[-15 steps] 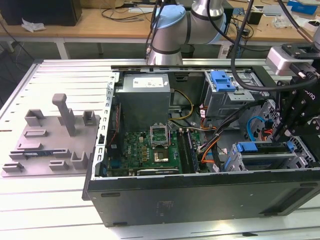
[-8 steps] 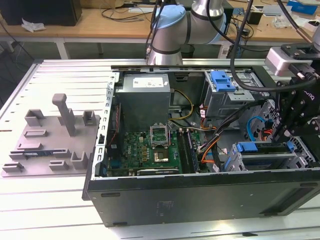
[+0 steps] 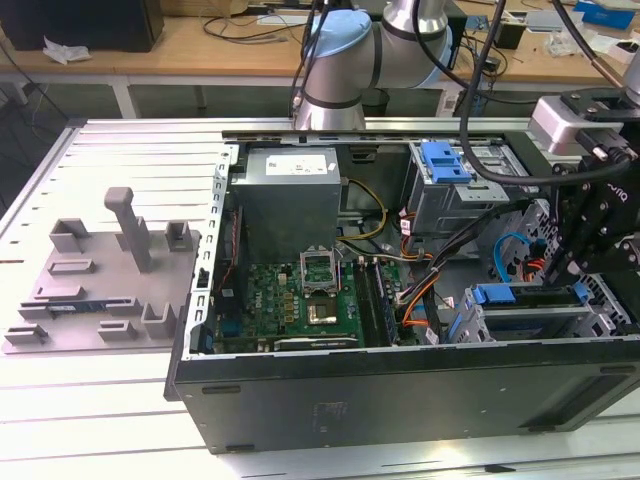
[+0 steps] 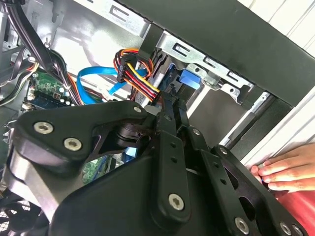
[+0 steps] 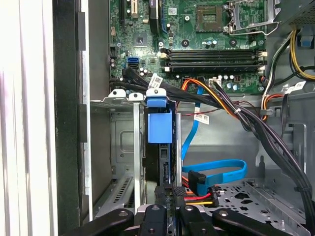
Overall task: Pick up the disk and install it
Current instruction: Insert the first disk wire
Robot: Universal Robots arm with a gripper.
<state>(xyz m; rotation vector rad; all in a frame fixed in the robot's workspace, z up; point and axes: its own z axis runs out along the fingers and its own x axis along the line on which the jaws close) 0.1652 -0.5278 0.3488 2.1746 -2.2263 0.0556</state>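
Observation:
The disk (image 5: 166, 162) stands edge-on in a slot of the metal drive cage (image 5: 123, 147), with its blue carrier bracket (image 5: 160, 123) at the end away from me. In the second wrist view the bracket (image 4: 190, 78) shows beyond my fingertips. My gripper (image 5: 170, 195) reaches down into the cage, its black fingers (image 4: 167, 115) close together on the near end of the disk. In the exterior view the gripper (image 3: 585, 272) hangs over the cage at the case's right end, above the disk (image 3: 535, 298).
A person's hand (image 4: 288, 169) rests outside the case wall. A blue data cable (image 5: 216, 169) and a red-yellow-black power plug (image 5: 197, 194) lie beside the fingers. The motherboard (image 3: 300, 295), grey power supply (image 3: 290, 190), blue-latched upper cage (image 3: 445, 160) and grey fixture (image 3: 100, 280) lie toward the exterior view's left.

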